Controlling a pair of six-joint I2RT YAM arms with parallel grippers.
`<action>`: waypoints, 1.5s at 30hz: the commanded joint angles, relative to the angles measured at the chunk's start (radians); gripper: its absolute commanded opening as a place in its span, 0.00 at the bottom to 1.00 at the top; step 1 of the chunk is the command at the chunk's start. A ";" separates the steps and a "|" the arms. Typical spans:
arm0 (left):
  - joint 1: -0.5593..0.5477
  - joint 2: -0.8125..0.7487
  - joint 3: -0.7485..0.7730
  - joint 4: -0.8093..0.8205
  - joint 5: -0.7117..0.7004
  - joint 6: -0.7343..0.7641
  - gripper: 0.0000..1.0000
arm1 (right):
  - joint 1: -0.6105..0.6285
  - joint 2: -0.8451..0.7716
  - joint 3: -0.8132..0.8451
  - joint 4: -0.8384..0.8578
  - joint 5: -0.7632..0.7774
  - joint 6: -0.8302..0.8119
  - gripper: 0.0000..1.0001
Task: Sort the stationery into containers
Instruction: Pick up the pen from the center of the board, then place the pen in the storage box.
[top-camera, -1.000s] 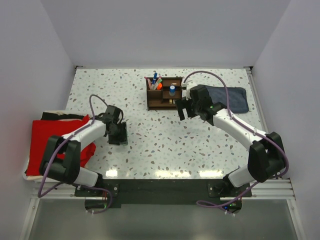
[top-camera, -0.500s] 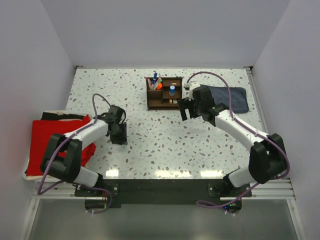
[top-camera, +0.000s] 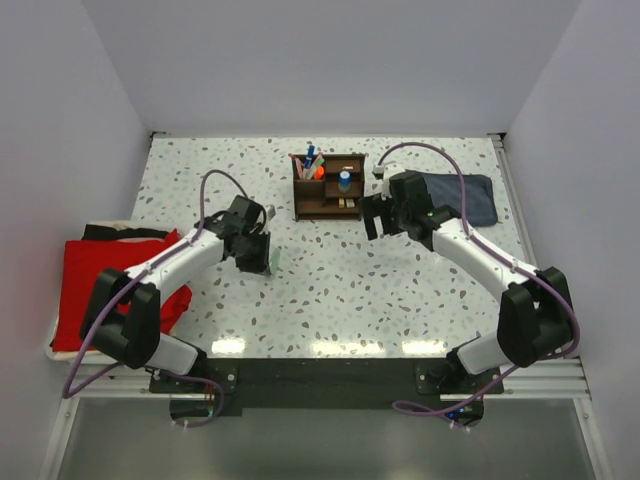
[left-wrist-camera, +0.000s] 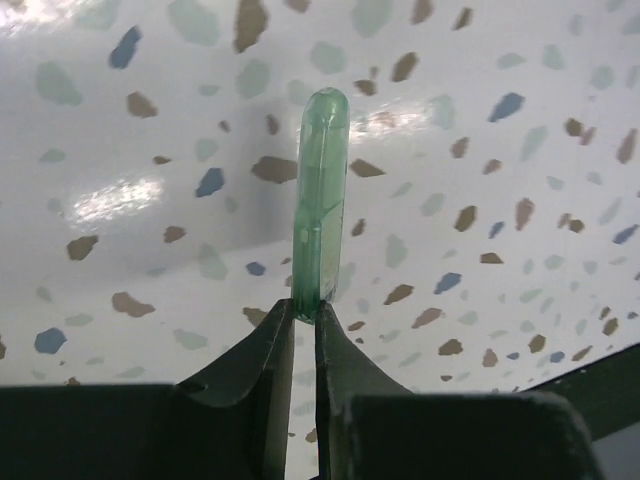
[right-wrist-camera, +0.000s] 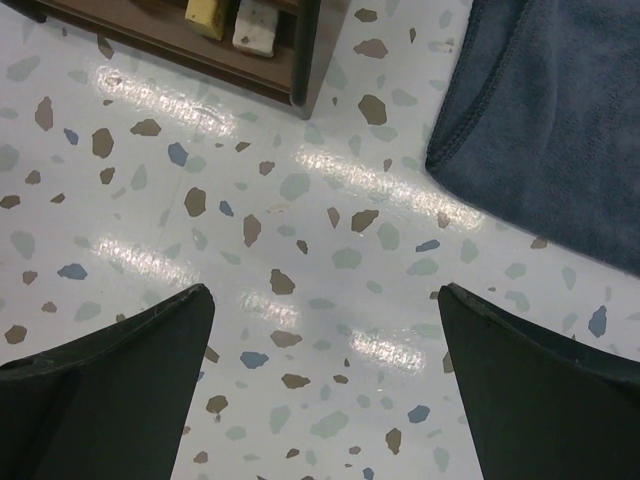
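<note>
Since the earlier frame the left arm is swinging forward and to the right, and the left gripper is now carrying the pale green tube above the desk. The right gripper is still sitting close to the wooden organizer, just off its right end. Pens are standing in the organizer's far-left compartment, well ahead of the left gripper.

From the left wrist, the left gripper is clamping the near end of the tube, which is pointing straight out beyond the fingertips.

From the right wrist, the right gripper is holding its fingers wide apart, gripping nothing. The organizer's corner, with tan bits inside, is lying ahead and left; the blue-grey cloth is lying ahead and right.
</note>
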 joint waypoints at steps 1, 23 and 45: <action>-0.070 0.020 0.107 0.006 0.105 0.046 0.00 | -0.029 -0.018 0.036 0.007 0.008 0.009 0.99; 0.007 0.253 0.213 0.513 0.570 -0.237 0.00 | -0.170 -0.147 -0.102 -0.007 -0.106 0.137 0.99; 0.004 0.367 0.374 0.412 0.360 -0.281 0.00 | -0.188 -0.084 -0.051 -0.005 -0.095 0.135 0.99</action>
